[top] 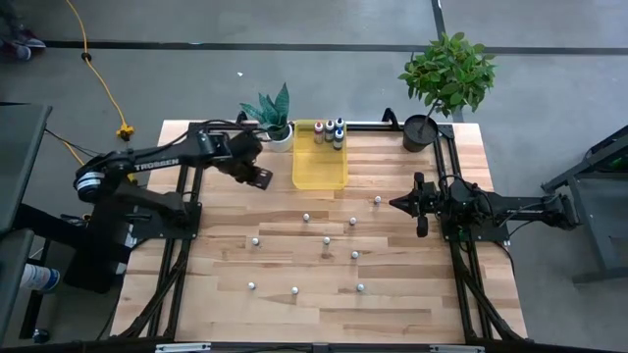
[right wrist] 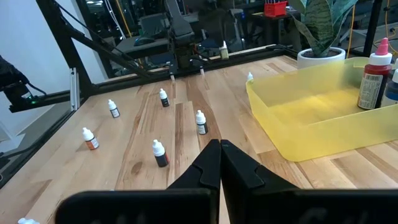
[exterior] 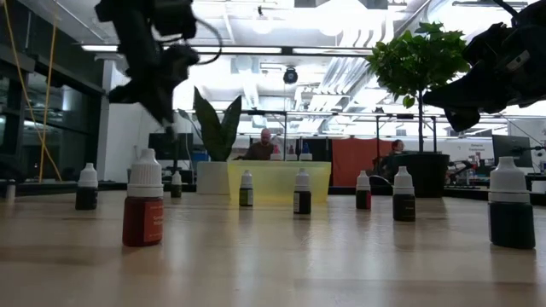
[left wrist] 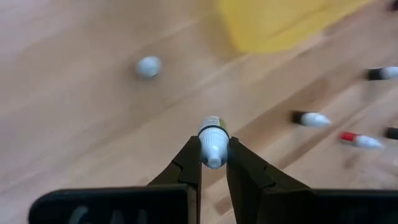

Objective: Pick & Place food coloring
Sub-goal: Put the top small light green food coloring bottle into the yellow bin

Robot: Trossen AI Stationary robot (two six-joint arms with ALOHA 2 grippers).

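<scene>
My left gripper (left wrist: 213, 144) is shut on one small food coloring bottle (left wrist: 212, 127) with a white cap and a yellowish body. It hovers above the wood just left of the translucent yellow tray (top: 320, 167), where my left gripper (top: 259, 178) shows in the high view. Several bottles (top: 330, 132) stand upright in the tray's far end. Several more white-capped bottles (top: 327, 239) stand scattered on the table. My right gripper (right wrist: 219, 155) is shut and empty; it waits at the table's right side (top: 397, 203). My left gripper pinches the bottle's white cap (left wrist: 213, 155) between its two fingers, coming from above and pointing down. The yellowish body sticks out past the fingertips toward the table. The bottle is lifted clear of the wood.
A snake plant in a white pot (top: 278, 126) stands left of the tray's far end, and a leafy plant in a black pot (top: 422, 129) sits at the far right corner. Loose bottles (top: 294, 290) dot the table's middle and near part. People sit in the room beyond.
</scene>
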